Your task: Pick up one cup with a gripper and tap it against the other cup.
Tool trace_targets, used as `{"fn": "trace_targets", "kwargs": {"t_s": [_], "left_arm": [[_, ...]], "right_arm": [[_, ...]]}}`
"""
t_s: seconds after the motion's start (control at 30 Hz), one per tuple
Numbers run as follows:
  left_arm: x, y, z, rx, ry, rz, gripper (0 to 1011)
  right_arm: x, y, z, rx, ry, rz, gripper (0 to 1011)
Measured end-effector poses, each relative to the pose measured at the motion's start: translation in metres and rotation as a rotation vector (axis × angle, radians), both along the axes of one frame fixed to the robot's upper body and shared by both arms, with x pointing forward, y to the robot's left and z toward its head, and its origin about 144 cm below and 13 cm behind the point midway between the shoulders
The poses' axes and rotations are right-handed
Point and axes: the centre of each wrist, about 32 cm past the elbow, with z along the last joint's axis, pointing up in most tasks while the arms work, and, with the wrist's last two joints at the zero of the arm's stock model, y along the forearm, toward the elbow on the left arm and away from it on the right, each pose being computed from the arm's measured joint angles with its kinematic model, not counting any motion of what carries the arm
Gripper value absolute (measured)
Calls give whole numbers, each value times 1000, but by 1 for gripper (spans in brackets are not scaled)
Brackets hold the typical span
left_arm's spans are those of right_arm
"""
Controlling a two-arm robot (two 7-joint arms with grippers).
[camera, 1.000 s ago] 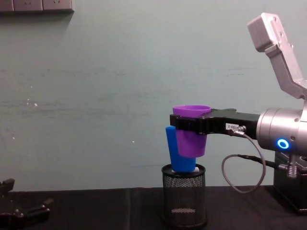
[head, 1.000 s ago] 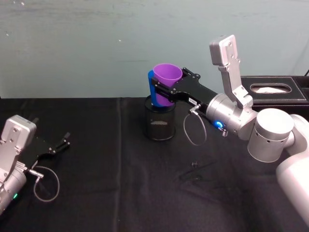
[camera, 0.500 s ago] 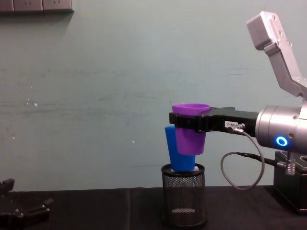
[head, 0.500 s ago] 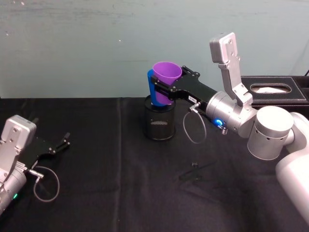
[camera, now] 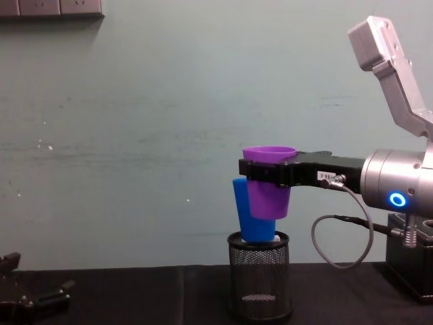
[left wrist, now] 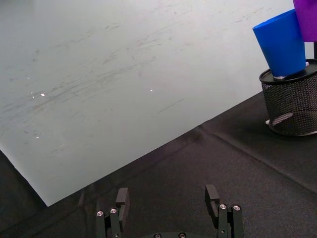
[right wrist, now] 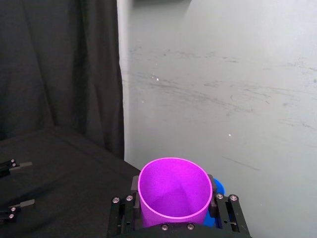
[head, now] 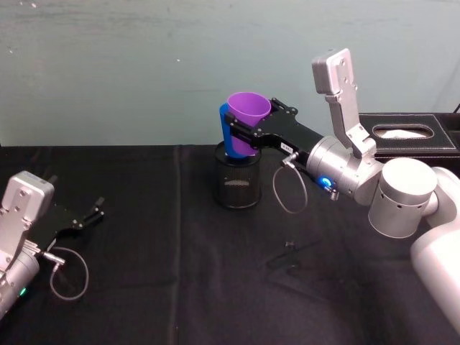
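The right hand (head: 253, 128) grips the purple cup (head: 249, 115) below its rim, aloft near the worktop's (head: 180, 287) far edge, just beside the blue cup (head: 227, 136) leaning in a mesh holder (head: 237, 187). Excess sideways push would likely topple the holder. The left hand (head: 85, 215) sits idle, spread, at the near-left corner.

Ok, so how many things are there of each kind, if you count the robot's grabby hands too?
Cups: 2, the purple tapered plastic tumbler held in the right gripper and the bright blue tapered plastic tumbler sitting in the pen holder.
Black mesh pen holder: 1.
Black tissue box: 1.
Grippers: 2, the right one and the open left gripper, low by the table.
Total: 6.
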Motion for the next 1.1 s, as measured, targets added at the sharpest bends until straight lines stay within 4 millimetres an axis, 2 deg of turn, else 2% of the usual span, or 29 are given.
{"fn": "trace_targets", "kwargs": {"t_s": [1.1], "left_arm": [[0, 0, 0, 0, 0, 0, 1000]], "right_arm": [[0, 0, 0, -1, -1, -1, 741]]}}
